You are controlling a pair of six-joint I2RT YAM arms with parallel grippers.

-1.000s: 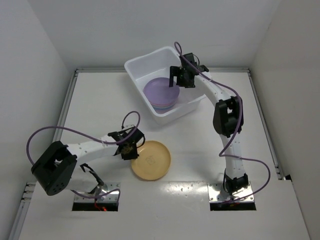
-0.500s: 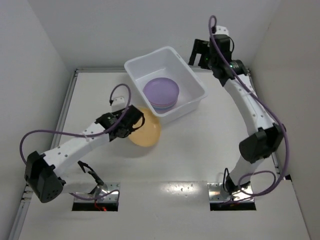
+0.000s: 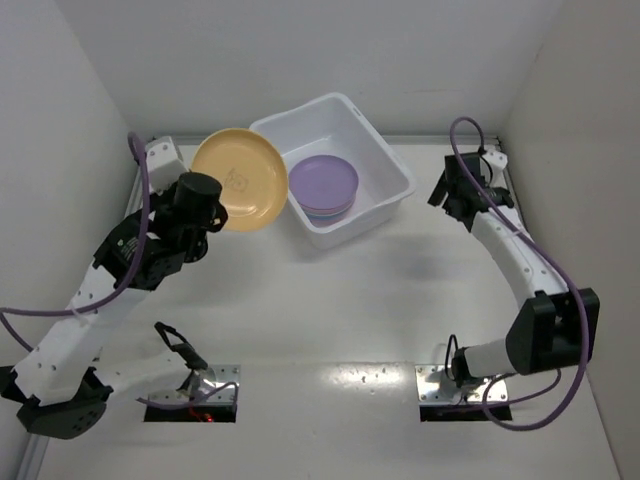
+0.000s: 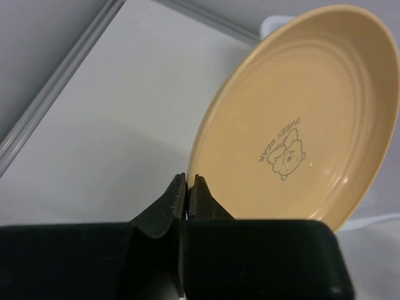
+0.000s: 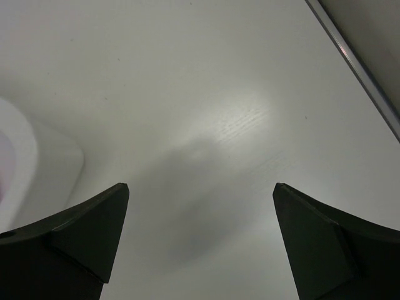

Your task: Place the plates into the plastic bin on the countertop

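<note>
glossy plastic set against a matt white countertop.
the yellow plate is rendered in smooth plastic with a soft sheen and a small printed bear motif. the purple plates are shown equally smooth. the plastic bin is seen as slick white plastic. the two mounting plates are made of bare, scuffed, reflective metal.

Yellow plate, inner face: grey printed words "SWEET DEAR" in small capitals, arched over a small outline bear face, near the centre of the well. Read in the left wrist view, where the letters run tilted. In the top view the same print is only a grey mark, too small to read
</note>
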